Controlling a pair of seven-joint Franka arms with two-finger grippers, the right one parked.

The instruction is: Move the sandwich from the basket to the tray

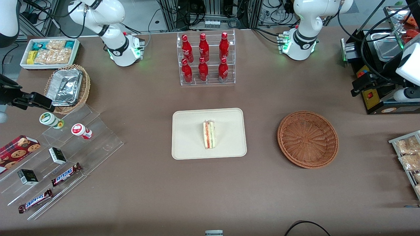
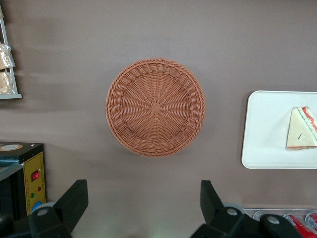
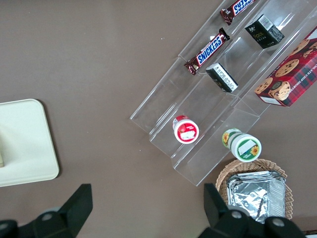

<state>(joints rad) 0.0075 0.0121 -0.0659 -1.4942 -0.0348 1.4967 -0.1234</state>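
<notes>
The sandwich (image 1: 209, 134) (image 2: 302, 130), a pale bread wedge with red and green layers, lies on the cream tray (image 1: 187, 131) (image 2: 265, 134) in the middle of the table. The reddish-brown wicker basket (image 1: 307, 139) (image 2: 155, 106) stands beside the tray toward the working arm's end and holds nothing. My gripper (image 1: 359, 86) (image 2: 142, 191) hangs high, farther from the front camera than the basket and close to a black machine. Its fingers are spread wide open with only bare table showing between them.
A clear rack of red bottles (image 1: 206, 59) stands farther from the front camera than the tray. The black machine (image 1: 377, 95) and a rack of bagged snacks (image 1: 407, 157) sit at the working arm's end. Acrylic steps with candy bars (image 1: 65, 154) and a foil-lined basket (image 1: 67, 87) sit at the parked arm's end.
</notes>
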